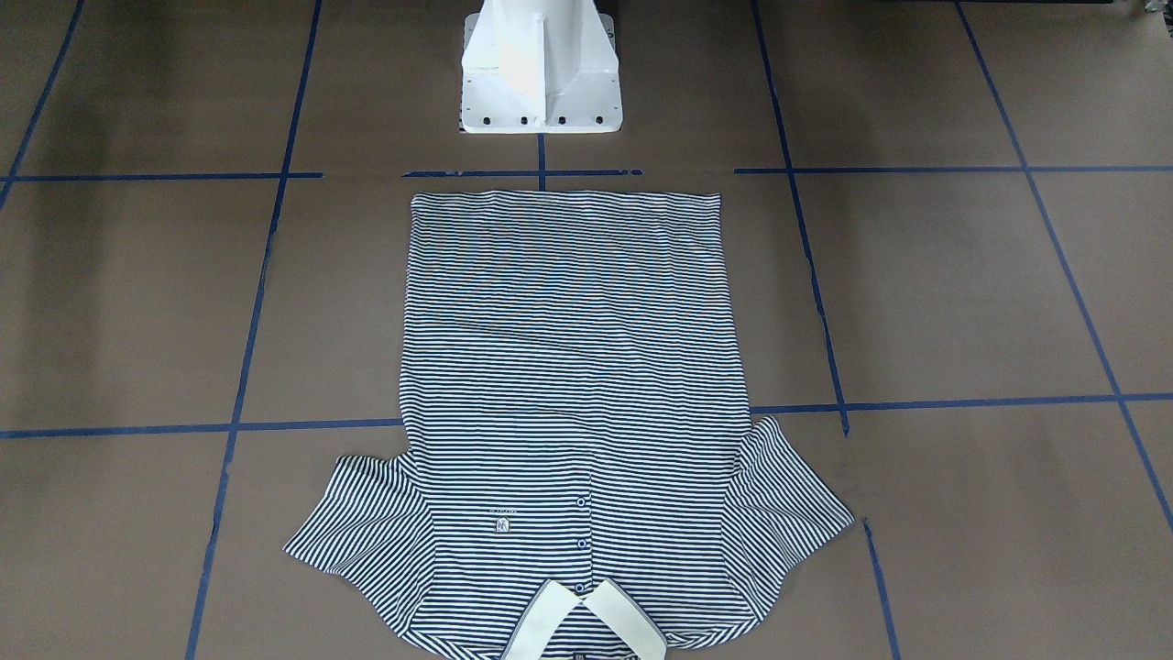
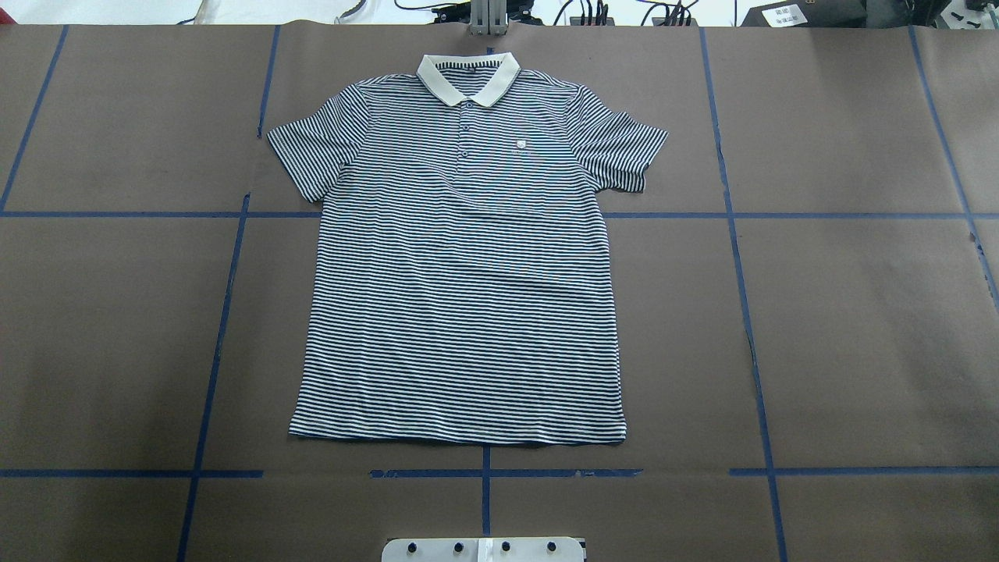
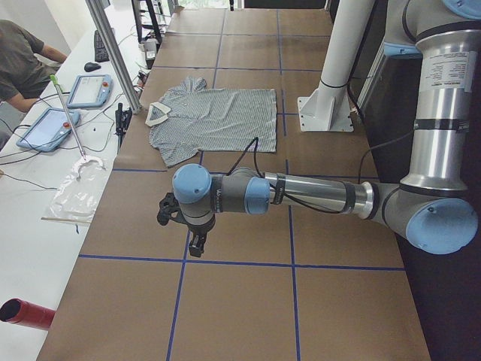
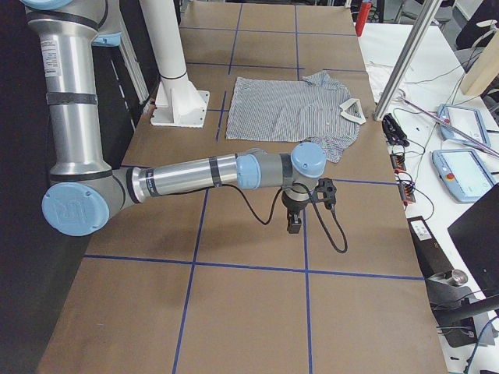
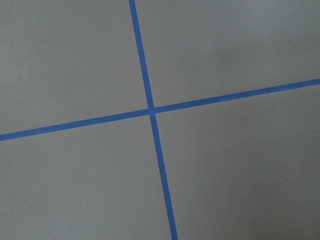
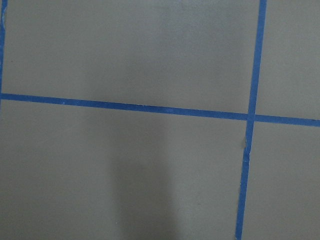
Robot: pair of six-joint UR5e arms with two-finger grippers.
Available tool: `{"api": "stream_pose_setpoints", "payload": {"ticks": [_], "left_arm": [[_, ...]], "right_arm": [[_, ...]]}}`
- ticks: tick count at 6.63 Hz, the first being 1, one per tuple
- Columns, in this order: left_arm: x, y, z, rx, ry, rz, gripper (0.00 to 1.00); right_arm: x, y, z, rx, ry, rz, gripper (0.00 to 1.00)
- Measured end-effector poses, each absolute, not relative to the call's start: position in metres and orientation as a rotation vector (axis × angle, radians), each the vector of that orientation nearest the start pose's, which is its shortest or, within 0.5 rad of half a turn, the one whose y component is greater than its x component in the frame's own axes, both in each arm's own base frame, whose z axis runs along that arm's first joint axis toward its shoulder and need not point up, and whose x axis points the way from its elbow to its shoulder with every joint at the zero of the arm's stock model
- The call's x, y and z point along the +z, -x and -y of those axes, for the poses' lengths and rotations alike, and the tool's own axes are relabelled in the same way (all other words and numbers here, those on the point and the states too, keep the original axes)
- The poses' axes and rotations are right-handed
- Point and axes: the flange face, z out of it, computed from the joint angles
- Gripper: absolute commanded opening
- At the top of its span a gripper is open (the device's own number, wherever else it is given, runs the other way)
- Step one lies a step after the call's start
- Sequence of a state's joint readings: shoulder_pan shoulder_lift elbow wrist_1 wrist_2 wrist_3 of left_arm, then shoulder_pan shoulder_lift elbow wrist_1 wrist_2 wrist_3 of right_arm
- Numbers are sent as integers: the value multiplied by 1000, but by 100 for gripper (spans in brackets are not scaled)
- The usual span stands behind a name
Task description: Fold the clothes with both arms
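Note:
The clothes are one navy-and-white striped polo shirt (image 2: pixel 468 273) lying flat and spread, front up, on the brown table. Its cream collar (image 2: pixel 468 78) points away from the robot base, and both short sleeves are spread out. It also shows in the front-facing view (image 1: pixel 568 367). My left arm (image 3: pixel 301 197) shows only in the exterior left view, its gripper (image 3: pixel 197 244) hanging over bare table well short of the shirt (image 3: pixel 218 116). The right gripper (image 4: pixel 295 226) shows only in the exterior right view, likewise away from the shirt (image 4: pixel 288 109). I cannot tell whether either is open or shut.
The white pedestal base (image 1: pixel 541 73) stands just behind the shirt's hem. Blue tape lines (image 5: pixel 150 110) grid the brown table. A side bench with teach pendants (image 3: pixel 89 90) and a seated person (image 3: pixel 19 64) runs along the far edge. A red cylinder (image 3: pixel 26 312) lies there too.

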State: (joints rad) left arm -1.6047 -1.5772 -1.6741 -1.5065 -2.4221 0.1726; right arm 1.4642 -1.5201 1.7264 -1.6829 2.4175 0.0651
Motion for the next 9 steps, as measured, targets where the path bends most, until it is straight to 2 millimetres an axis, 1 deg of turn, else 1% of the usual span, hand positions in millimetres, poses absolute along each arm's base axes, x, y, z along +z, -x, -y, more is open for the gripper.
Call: {"api": "stream_pose_setpoints", "payload": {"ticks": [2, 3, 4, 5, 6, 8, 9], "left_arm": [[600, 75, 494, 152, -141, -840, 100], [591, 75, 494, 157, -156, -833, 100], [577, 76, 491, 168, -183, -825, 100], [567, 75, 487, 178, -203, -823, 100], [561, 75, 485, 187, -217, -823, 100], [552, 74, 484, 229, -300, -814, 100], [555, 72, 482, 249, -339, -810, 100]], "right_arm": [[565, -5, 512, -97, -61, 856, 100], [565, -4, 510, -113, -95, 862, 100], [561, 1, 511, -133, -120, 869, 100], [551, 17, 518, -149, -129, 877, 100], [526, 50, 534, -141, -115, 890, 100], [453, 151, 586, -88, -71, 932, 100], [429, 194, 611, -37, -86, 953, 100]]}}
